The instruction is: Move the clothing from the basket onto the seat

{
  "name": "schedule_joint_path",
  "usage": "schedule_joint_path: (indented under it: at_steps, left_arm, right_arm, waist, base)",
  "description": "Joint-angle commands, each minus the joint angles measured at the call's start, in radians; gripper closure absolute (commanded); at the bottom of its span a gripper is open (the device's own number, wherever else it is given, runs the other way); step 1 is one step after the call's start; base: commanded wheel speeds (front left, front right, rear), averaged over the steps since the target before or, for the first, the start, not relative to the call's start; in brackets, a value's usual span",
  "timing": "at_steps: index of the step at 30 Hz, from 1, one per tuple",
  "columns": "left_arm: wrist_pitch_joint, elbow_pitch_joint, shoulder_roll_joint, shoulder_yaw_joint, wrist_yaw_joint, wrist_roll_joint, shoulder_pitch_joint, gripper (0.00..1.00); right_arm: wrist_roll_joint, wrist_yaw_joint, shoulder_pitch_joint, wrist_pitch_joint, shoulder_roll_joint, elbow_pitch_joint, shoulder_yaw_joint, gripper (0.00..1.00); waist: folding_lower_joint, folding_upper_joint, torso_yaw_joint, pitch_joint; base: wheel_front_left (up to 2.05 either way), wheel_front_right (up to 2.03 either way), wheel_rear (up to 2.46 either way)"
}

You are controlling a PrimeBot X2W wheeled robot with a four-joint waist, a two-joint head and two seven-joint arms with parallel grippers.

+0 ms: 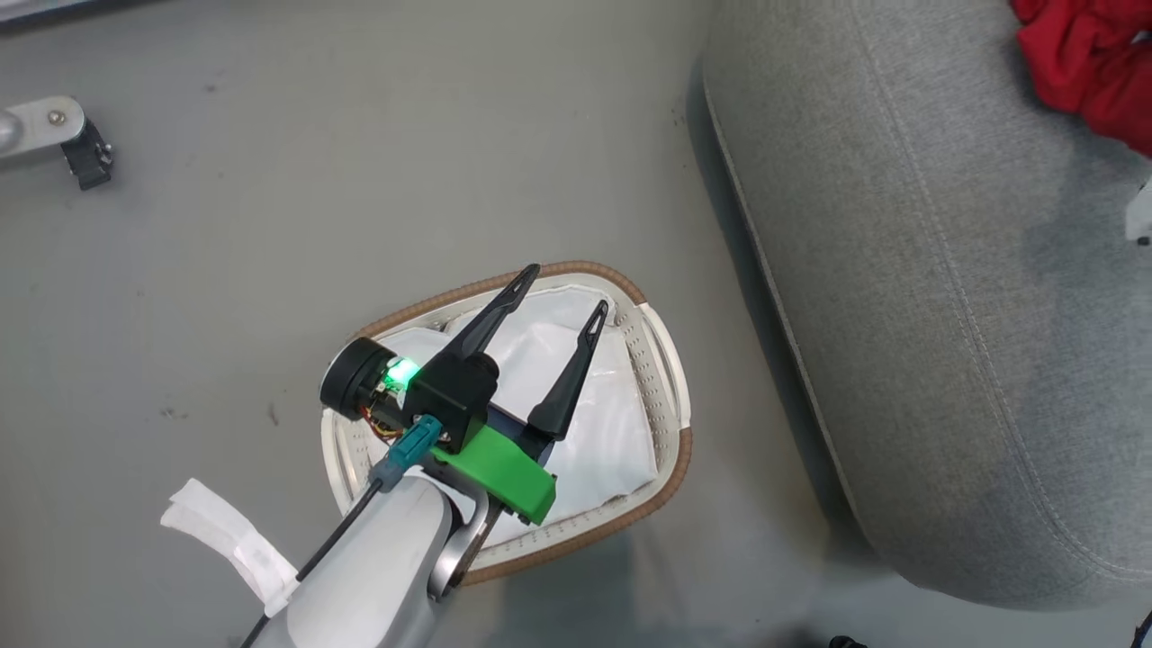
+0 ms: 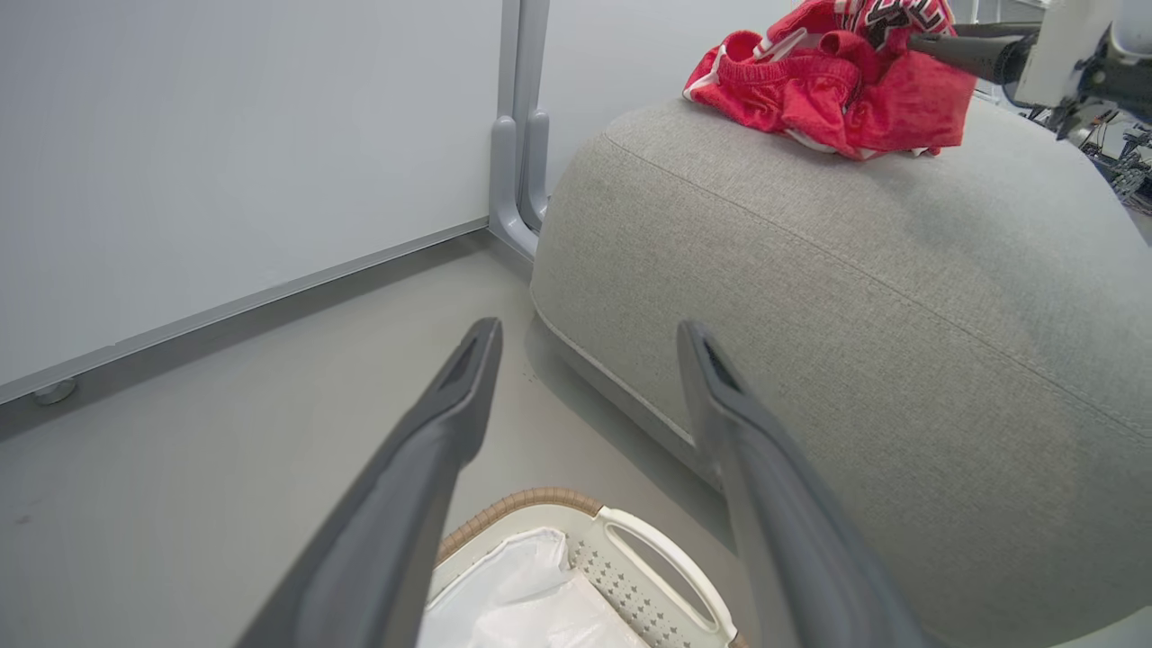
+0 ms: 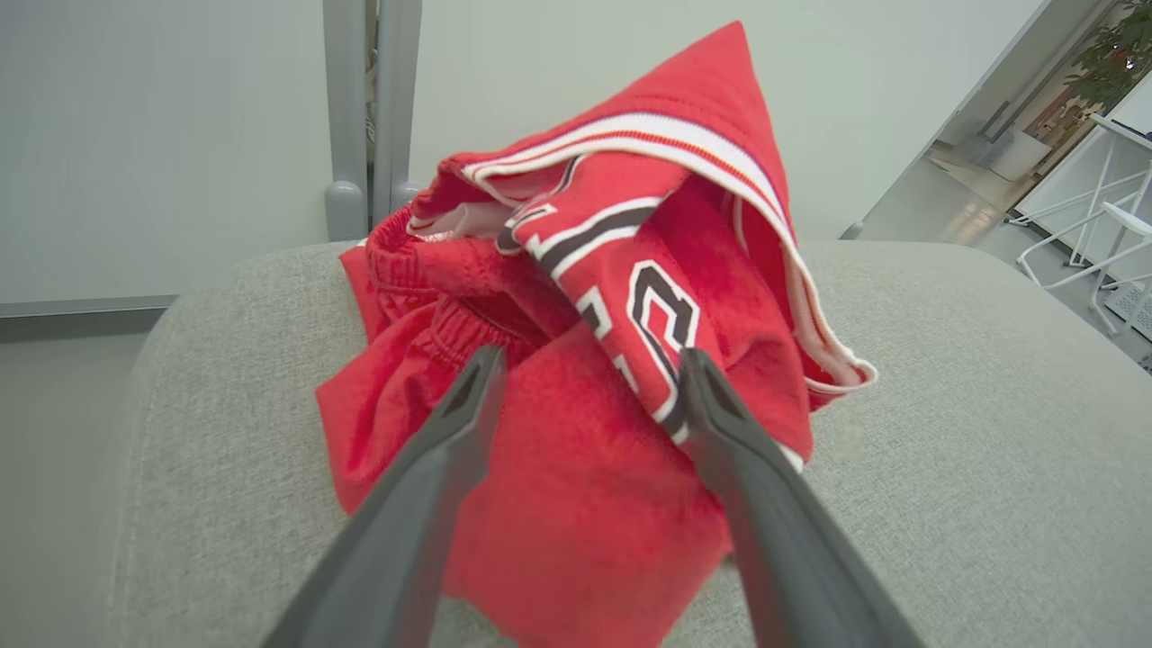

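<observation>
red clothing [image 3: 576,504] with white stripes, grey woven seat [image 3: 945,450], brown-rimmed cream basket [image 1: 657,369]

The left pincer [image 1: 566,289] stands spread wide, and the right pincer [image 3: 591,358] is spread just as wide.

A smooth grey floor [image 1: 360,135] spreads across the scene, lightly scuffed. At the far left a silver metal leg [image 1: 31,126] ends in a black foot [image 1: 88,164]. Near the left, a crumpled white strip [image 1: 225,535] shows; whether it rests on the floor cannot be told. A glossy white sheet [image 1: 612,432] lies wrinkled near the middle. A pale wall panel [image 2: 225,162] rises at the far side, with twin grey upright posts [image 2: 522,117] at its right edge. Farther right stand white-framed chairs [image 3: 1102,238] and a green plant [image 3: 1120,49].
</observation>
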State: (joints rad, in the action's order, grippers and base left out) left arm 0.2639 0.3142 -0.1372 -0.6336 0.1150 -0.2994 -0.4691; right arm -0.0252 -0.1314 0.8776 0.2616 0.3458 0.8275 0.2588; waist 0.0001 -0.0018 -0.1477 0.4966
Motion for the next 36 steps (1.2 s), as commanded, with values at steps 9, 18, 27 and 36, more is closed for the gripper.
schedule_joint_path:
  at_steps: [9,18,27,36]
  left_arm:
    - [0.001,-0.006,0.030,0.066,0.002,-0.040,0.072,0.00]
    - [0.001,-0.014,0.063,0.190,-0.008,-0.064,0.180,0.00]
    - [0.001,-0.004,0.072,0.335,-0.030,-0.035,0.288,0.00]
    - [0.001,-0.033,0.070,0.466,-0.035,-0.004,0.375,0.00]
  right_arm:
    - [0.028,0.001,-0.072,0.004,-0.017,-0.056,-0.070,0.00]
    - [0.046,0.001,-0.125,0.005,-0.032,-0.125,-0.150,0.00]
    - [0.117,0.001,-0.292,0.003,-0.139,-0.291,-0.203,0.00]
    - [0.153,0.001,-0.489,0.003,-0.271,-0.445,-0.230,0.00]
  waist:
    - [-0.0001,0.0018,-0.047,-0.179]
    - [-0.0001,0.0018,0.017,-0.331]
    - [-0.0001,0.0018,0.100,-0.420]
    - [-0.0001,0.0018,0.162,-0.449]
  base:
    - [0.00,0.00,0.00]
    - [0.00,0.00,0.00]
    - [0.00,0.00,0.00]
    - [0.00,0.00,0.00]
